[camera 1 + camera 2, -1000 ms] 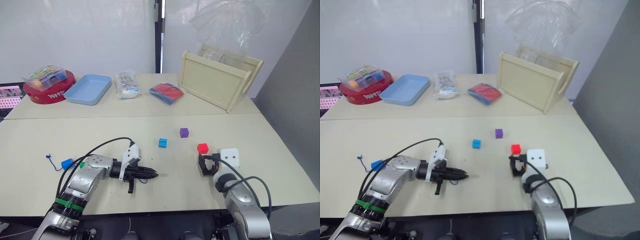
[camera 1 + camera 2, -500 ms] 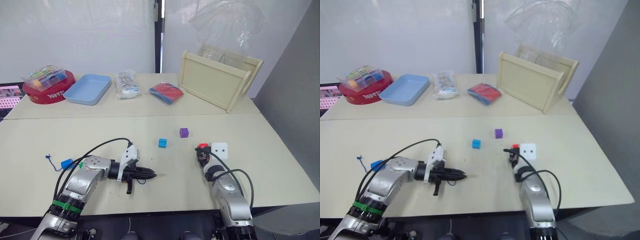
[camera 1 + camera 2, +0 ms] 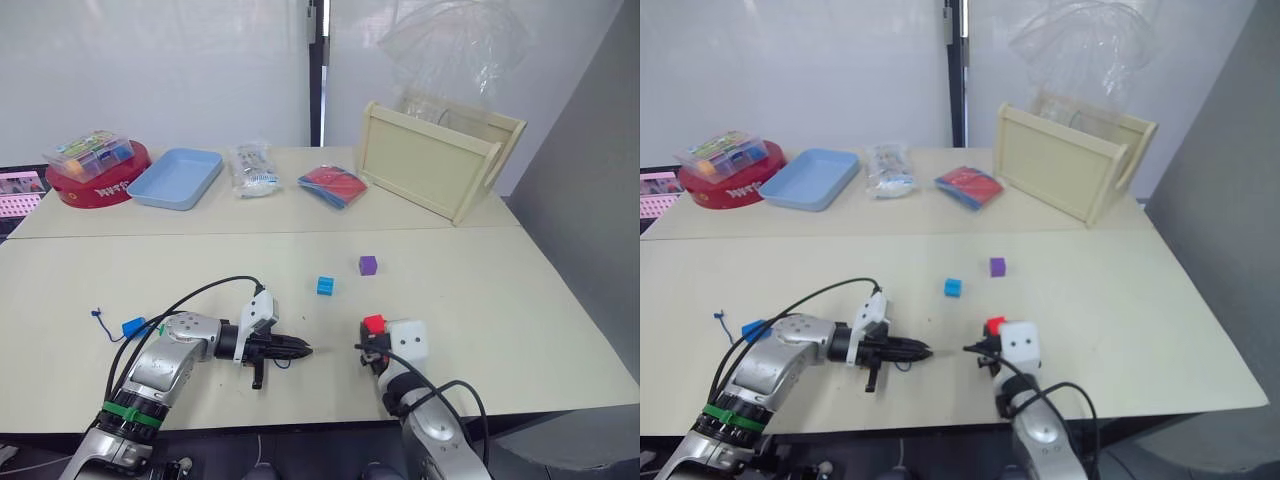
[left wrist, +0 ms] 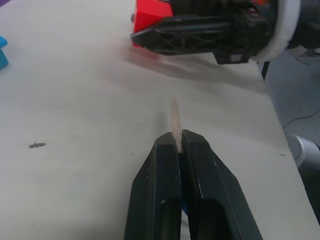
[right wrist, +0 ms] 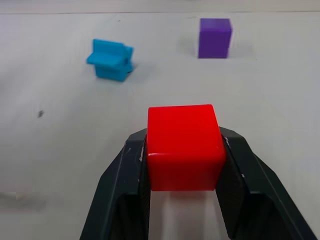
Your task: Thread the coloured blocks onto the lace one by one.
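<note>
My left gripper (image 3: 303, 348) is shut on the lace, whose pale stiff tip (image 4: 174, 117) sticks out past the fingers, low over the table. The lace's dark-blue tail (image 3: 100, 314) lies far left with a blue block (image 3: 133, 326) threaded on it. My right gripper (image 3: 368, 335) is shut on the red block (image 5: 184, 146) and holds it just above the table, a short way right of the lace tip. A finger of my right gripper faces the tip. A cyan block (image 3: 325, 286) and a purple block (image 3: 368, 265) lie loose farther back.
Along the far table stand a red tin with a clear box of pieces (image 3: 95, 170), a light-blue tray (image 3: 178, 178), a plastic bag (image 3: 252, 168), a red-and-blue packet (image 3: 333, 185) and a wooden crate (image 3: 440, 160). A black cable (image 3: 200, 295) arcs over my left arm.
My right gripper closed on the red block and moved it left toward the lace tip. The left gripper has stayed put.
</note>
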